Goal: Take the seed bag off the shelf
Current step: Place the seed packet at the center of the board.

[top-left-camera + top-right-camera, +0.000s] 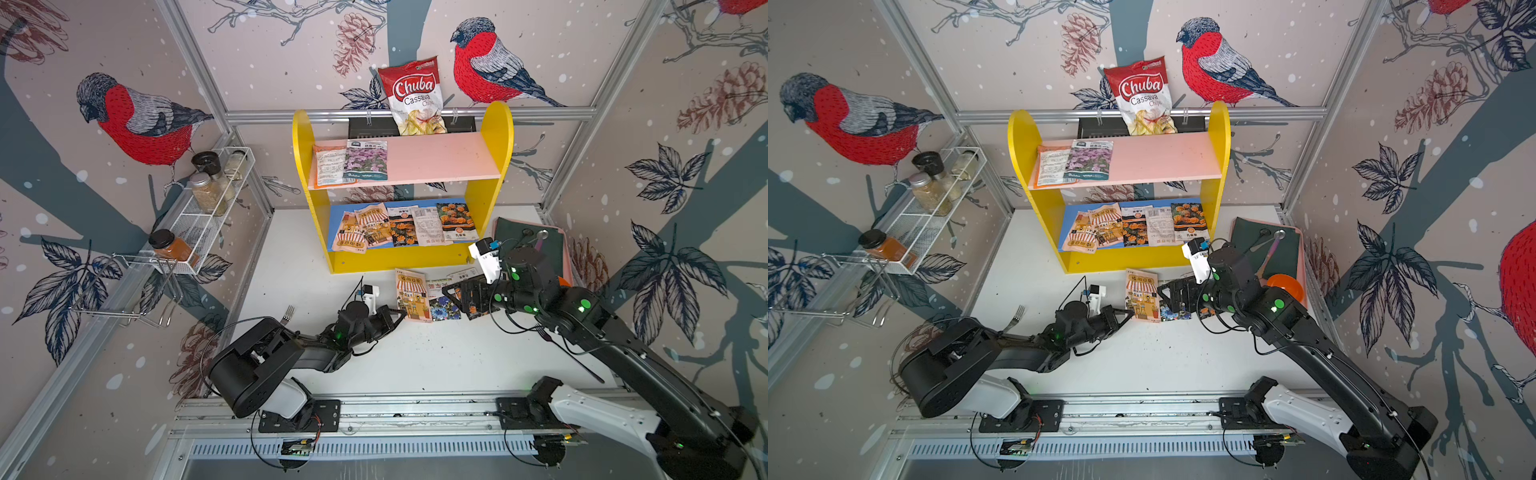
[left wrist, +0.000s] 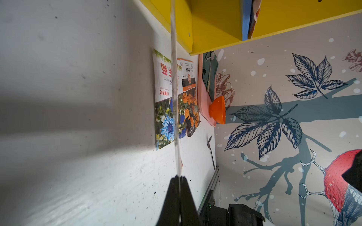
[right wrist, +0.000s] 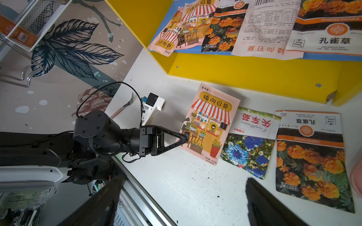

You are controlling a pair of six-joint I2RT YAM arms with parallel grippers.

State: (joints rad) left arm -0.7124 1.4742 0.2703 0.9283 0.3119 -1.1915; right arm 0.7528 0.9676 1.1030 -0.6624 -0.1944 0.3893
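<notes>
The yellow shelf [image 1: 303,145] [image 1: 1019,141] [image 3: 254,74] stands at the back, with two seed bags on its pink upper board [image 1: 444,160] and several on its blue lower board [image 1: 332,224]. In front of it, off the shelf, my left gripper [image 1: 401,311] [image 1: 1129,312] [image 2: 178,177] [image 3: 186,137] is shut on the edge of a pink seed bag [image 1: 413,293] [image 1: 1142,293] [image 3: 211,125] with a striped shop picture. The bag is tilted and shows edge-on in the left wrist view. My right gripper [image 1: 451,297] [image 1: 1169,295] [image 3: 182,187] hovers open over the table nearby, holding nothing.
A blue-flower bag [image 3: 248,152] and a marigold bag [image 3: 309,162] lie flat beside the held one. At the right is a pink tray [image 2: 201,94] with an orange bowl [image 1: 1285,286]. A fork [image 1: 286,314] lies at the left; a wire rack [image 1: 208,208] with jars hangs on the wall.
</notes>
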